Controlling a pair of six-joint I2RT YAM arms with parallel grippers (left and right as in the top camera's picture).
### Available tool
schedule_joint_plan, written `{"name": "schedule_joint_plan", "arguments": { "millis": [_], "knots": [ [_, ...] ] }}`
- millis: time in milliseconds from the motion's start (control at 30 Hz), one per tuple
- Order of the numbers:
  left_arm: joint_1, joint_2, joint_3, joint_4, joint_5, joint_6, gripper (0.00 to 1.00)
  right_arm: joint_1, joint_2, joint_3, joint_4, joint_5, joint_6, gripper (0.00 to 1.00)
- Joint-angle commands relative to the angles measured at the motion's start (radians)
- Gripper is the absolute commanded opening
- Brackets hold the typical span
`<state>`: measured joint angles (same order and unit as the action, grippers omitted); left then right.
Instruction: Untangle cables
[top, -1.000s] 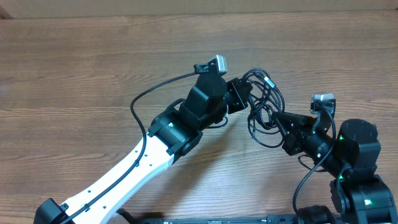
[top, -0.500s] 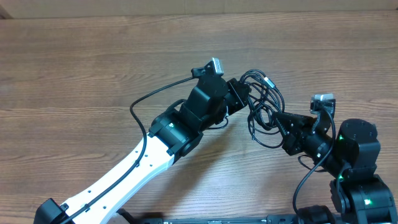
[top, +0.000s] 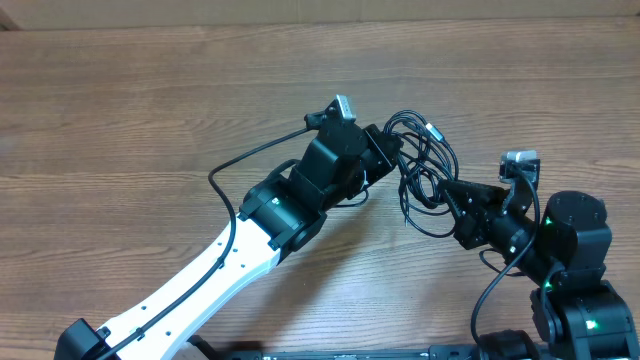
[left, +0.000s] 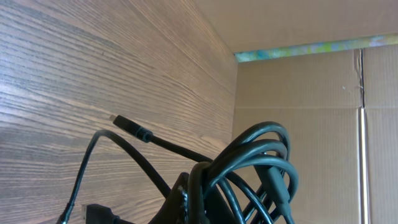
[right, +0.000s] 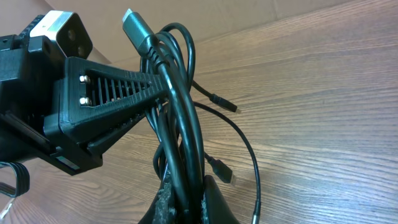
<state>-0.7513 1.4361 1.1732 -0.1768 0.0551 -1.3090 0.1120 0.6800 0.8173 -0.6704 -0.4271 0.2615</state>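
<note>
Not much is happening over this last second, honestly. Your left end effector (top: 397, 154) rolls its wrist a touch, and from overhead the little camera block on it drifts slightly left and down. The right end effector (top: 446, 190) sits exactly where it was. The cables (top: 425, 165) barely react: same clump of loops, same outline, with the silver plug (top: 433, 129) still poking out at the top right of the bundle.

Both end effectors are fully closed and both are pinched onto the cables, left from the upper-left side and right from the lower-right. The bundle hangs between them, a bit right of the middle of the bench (top: 150, 100). In the right wrist view the loops run up out of the right jaws and cross the ribbed finger of the left one. A couple of thin strands with small dark plugs hang in the air above the wood.

For the task, that little wrist twist hasn't freed anything as far as I can see. The loops stay stacked together and no strand is pulled clear. I can't really tell from either wrist view whether you've got separate strands in each grip or the same ones, since it's all black on black in there. I'd call the untangling barely started.
</note>
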Motion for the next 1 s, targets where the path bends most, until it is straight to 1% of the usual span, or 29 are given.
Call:
{"name": "schedule_joint_plan", "arguments": {
  "millis": [0,100,200,267,467,600,733,833,900,933,967],
  "knots": [
    [0.046,-0.024,0.015,0.016,-0.199,-0.07,0.04,-0.003,-0.016,0.021,-0.027,0.023,-0.004,0.04],
    [0.046,-0.024,0.015,0.016,-0.192,-0.111,0.04,-0.003,-0.016,0.021,-0.027,0.023,-0.004,0.04],
    [0.046,-0.024,0.015,0.008,-0.193,-0.184,0.04,-0.003,-0.016,0.021,-0.026,0.023,-0.004,0.04],
    [0.046,-0.024,0.015,-0.002,-0.195,-0.212,0.04,-0.003,-0.016,0.021,-0.025,0.023,-0.004,0.04],
    [0.046,-0.024,0.015,-0.006,-0.197,-0.232,0.04,-0.003,-0.016,0.021,-0.028,0.022,-0.004,0.04],
    [0.046,-0.024,0.015,-0.006,-0.198,-0.286,0.04,-0.003,-0.016,0.021,-0.031,0.023,-0.004,0.04],
    [0.046,-0.024,0.015,-0.006,-0.213,-0.283,0.04,-0.003,-0.016,0.021,-0.028,0.023,-0.004,0.04],
    [0.046,-0.024,0.015,-0.006,-0.218,-0.217,0.04,-0.003,-0.016,0.021,-0.028,0.023,-0.004,0.04],
    [0.046,-0.024,0.015,-0.006,-0.216,-0.164,0.04,-0.003,-0.016,0.021,-0.028,0.023,-0.004,0.11],
    [0.046,-0.024,0.015,-0.006,-0.216,-0.14,0.04,-0.003,-0.016,0.021,-0.028,0.023,-0.004,0.17],
    [0.046,-0.024,0.015,-0.006,-0.216,-0.111,0.05,-0.003,-0.016,0.021,-0.027,0.023,-0.004,0.27]
  ]
}}
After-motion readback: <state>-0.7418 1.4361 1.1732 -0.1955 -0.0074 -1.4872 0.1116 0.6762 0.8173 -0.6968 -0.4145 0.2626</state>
